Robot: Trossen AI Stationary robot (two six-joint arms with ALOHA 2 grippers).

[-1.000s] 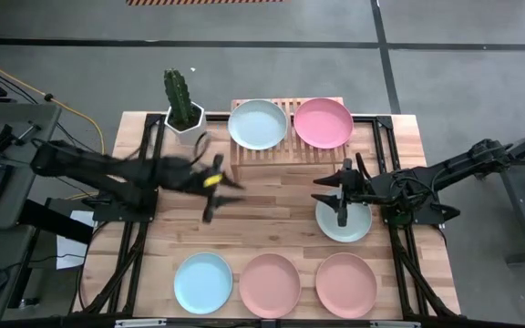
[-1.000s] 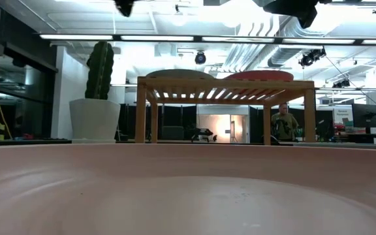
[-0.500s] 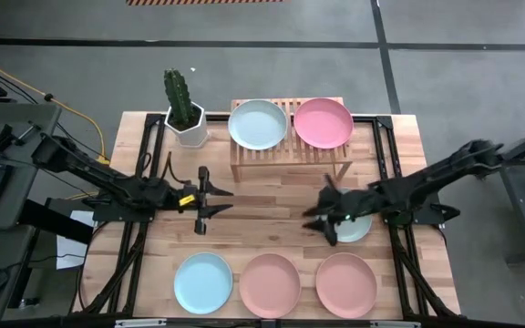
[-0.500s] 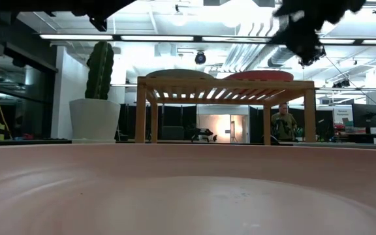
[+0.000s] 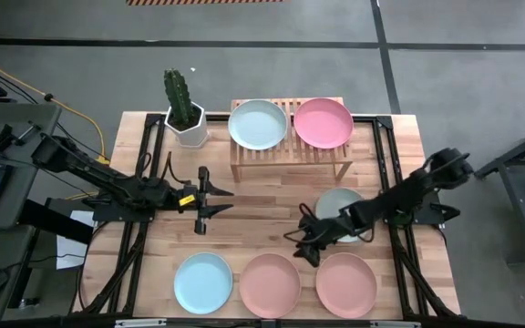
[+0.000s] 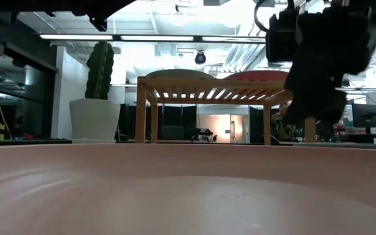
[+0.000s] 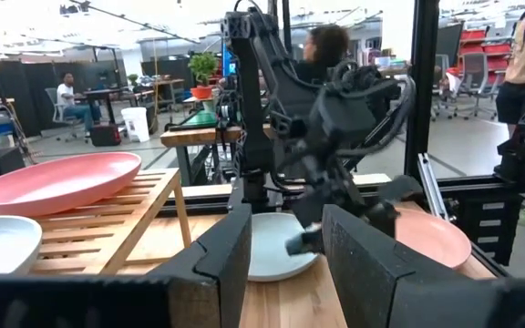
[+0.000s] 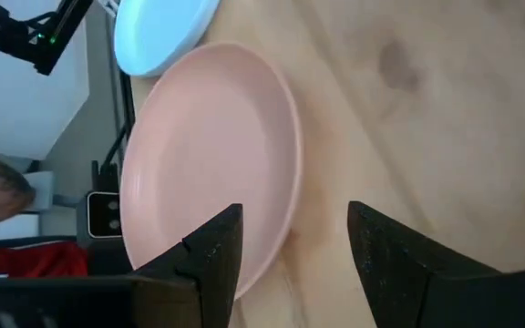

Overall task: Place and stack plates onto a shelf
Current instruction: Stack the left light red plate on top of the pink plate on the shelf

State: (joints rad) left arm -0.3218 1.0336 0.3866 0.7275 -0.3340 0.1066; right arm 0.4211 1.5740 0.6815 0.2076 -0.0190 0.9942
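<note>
A wooden shelf (image 5: 290, 150) at the table's far side carries a mint plate (image 5: 258, 125) and a pink plate (image 5: 324, 122) side by side. A second mint plate (image 5: 337, 208) lies on the table right of centre. Along the near edge lie a blue plate (image 5: 203, 282), a middle pink plate (image 5: 270, 284) and a right pink plate (image 5: 345, 282). My right gripper (image 5: 303, 246) is open and low over the middle pink plate's far right rim (image 8: 285, 196), one finger on each side of it. My left gripper (image 5: 215, 202) hovers open, left of centre.
A cactus in a white pot (image 5: 185, 109) stands at the far left, beside the shelf. Black frame rails (image 5: 386, 155) run along both table sides. Bare wood lies between the shelf and the near row of plates. People show in the room beyond the table.
My right gripper has moved from above the table's mint plate toward the near edge and the left, dropping low to the middle pink plate's far rim. My left gripper drew back a little toward the near edge, then held still. No plate has moved.
</note>
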